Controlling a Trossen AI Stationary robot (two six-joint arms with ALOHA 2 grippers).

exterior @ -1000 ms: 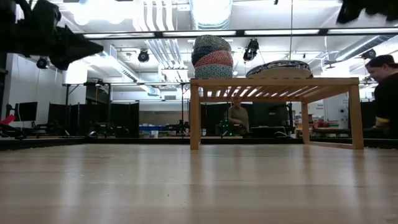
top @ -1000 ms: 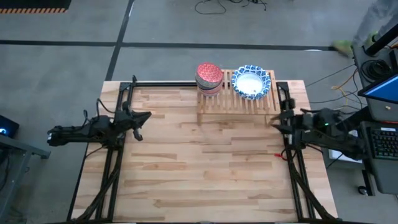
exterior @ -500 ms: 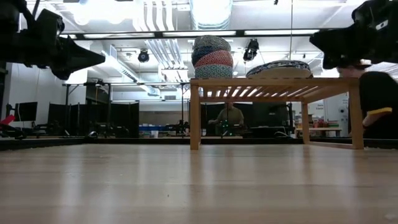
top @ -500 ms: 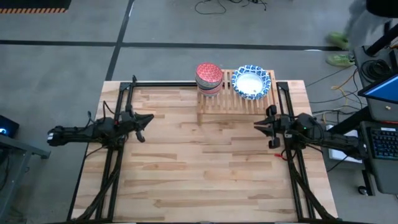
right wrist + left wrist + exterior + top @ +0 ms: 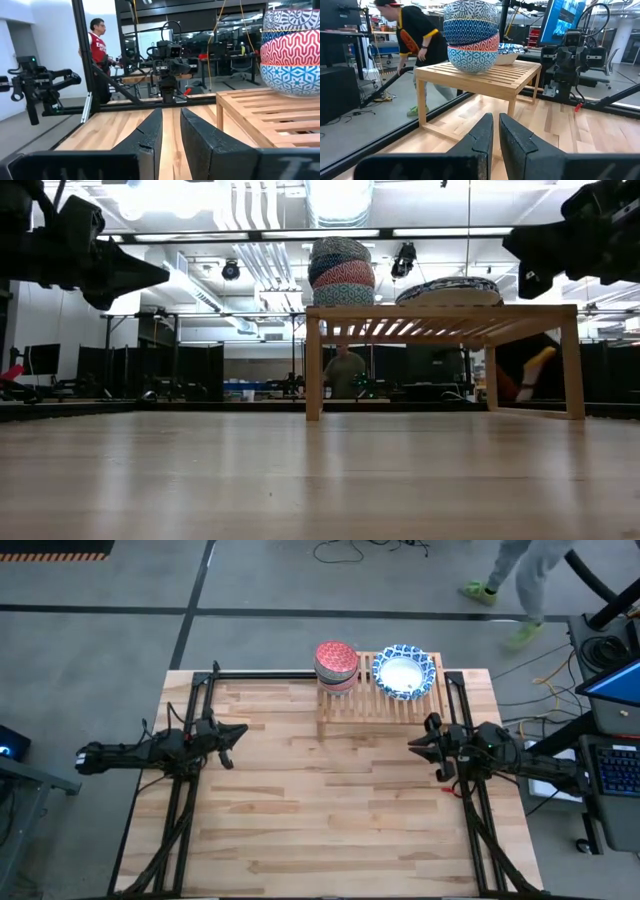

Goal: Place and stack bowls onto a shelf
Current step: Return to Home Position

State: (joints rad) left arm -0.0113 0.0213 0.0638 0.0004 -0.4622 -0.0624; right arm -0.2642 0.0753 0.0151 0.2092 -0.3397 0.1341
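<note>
The light wood shelf [image 5: 380,705] stands at the table's far edge, right of centre. A stack of small patterned bowls [image 5: 336,662], a red one showing on top, rests on the shelf's left end. Nested large blue-and-white bowls [image 5: 404,672] with a white inside sit on its right part. My left gripper [image 5: 240,728] hovers level at the table's left side, shut and holding nothing. My right gripper [image 5: 412,745] hovers level at the right side, just nearer than the shelf's right end. Its fingers [image 5: 150,135] stand a little apart with nothing between them.
Black frame rails run along the table's left side [image 5: 185,800] and right side [image 5: 480,820]. Bare wood [image 5: 330,800] lies between the arms. A person [image 5: 520,570] walks on the floor beyond the far right corner.
My right gripper has come down from high up to about the height of the shelf's top. It has rolled, and its tips have shifted a little toward the table's left edge. The bowls and the shelf have kept still.
</note>
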